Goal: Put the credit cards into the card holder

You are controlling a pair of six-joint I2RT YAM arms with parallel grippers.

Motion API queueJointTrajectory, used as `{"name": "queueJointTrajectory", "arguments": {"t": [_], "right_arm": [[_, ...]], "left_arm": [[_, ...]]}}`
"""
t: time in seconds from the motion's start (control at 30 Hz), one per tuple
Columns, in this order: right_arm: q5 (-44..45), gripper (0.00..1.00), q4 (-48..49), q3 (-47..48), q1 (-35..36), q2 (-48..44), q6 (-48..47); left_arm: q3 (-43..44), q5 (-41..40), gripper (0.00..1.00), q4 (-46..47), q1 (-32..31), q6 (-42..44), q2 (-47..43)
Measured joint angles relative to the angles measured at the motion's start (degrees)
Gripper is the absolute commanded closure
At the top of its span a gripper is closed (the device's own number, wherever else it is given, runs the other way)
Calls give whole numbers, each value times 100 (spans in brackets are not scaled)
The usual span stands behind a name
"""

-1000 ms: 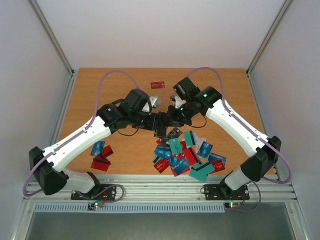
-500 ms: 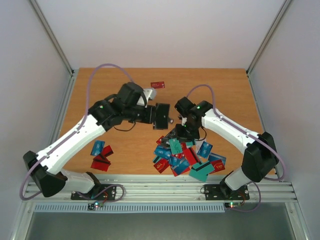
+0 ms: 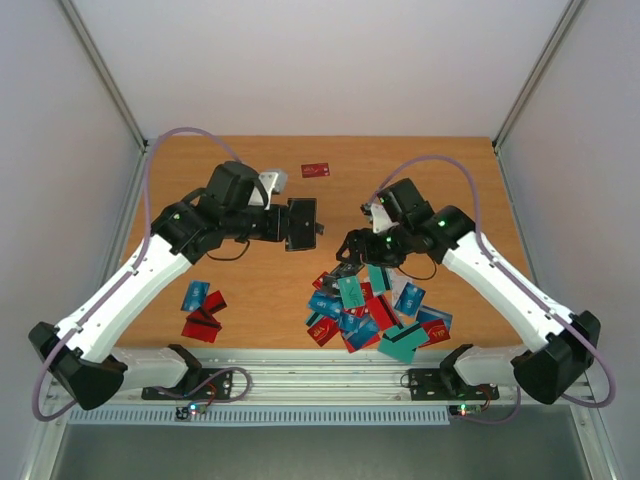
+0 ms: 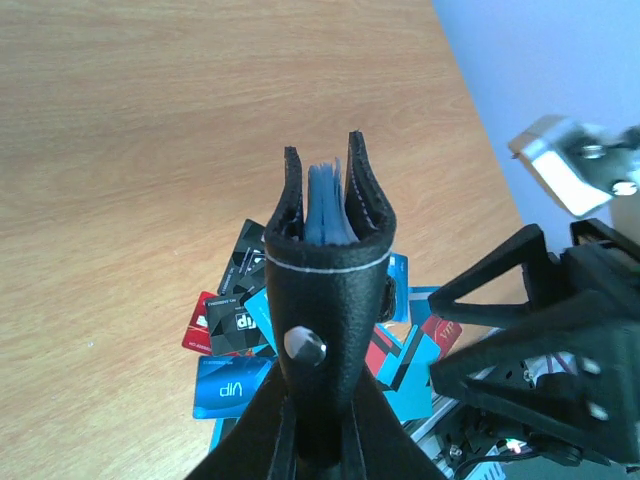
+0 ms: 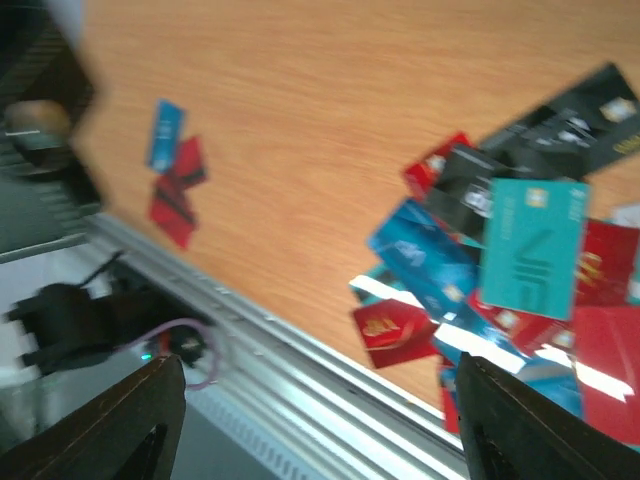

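The black folding card holder (image 4: 325,260) is being gripped by the left end effector (image 4: 318,440); thin, slick plastic credit cards (image 3: 365,305) are being judged best pinched by raised edges with the open right end effector (image 3: 352,250).

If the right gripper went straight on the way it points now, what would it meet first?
Probably the bare table, just beside the pile of credit cards, rather than a card. The right gripper looks down at the wood, but depth is unclear.
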Motion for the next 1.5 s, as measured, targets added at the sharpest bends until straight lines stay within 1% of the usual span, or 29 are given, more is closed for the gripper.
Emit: {"name": "queueJointTrajectory", "arguments": {"t": [0.17,0.3,0.37,0.47,0.57,0.73,0.87,1.07,1.27,1.5], "right_arm": [[-841,23,570,127,-2,-216,-22],[-1276,28,905,273,-4,-144,-11],[-1360,33,951,382,-4,-76,-7],[-1355,49,994,603,-9,37,0],[-1204,59,1012,658,-11,48,44],[-1058,68,1049,584,-13,68,208],[-1008,78,1058,503,-13,94,289],[-955,79,1060,391,-13,107,313],[-988,72,1104,240,-13,107,330],[-1150,69,1346,195,-13,48,334]], "left_arm": [[-2,201,100,22,42,-44,0],[-2,435,100,61,42,-146,0],[-2,555,100,68,42,-205,0],[0,686,100,74,42,-278,0],[0,809,100,92,42,-354,0],[0,964,100,111,44,-435,-9],[0,1036,100,118,44,-503,-50],[0,1163,100,216,44,-573,-111],[-2,1316,100,389,44,-695,-111],[-2,1397,100,437,44,-737,-111]]}}
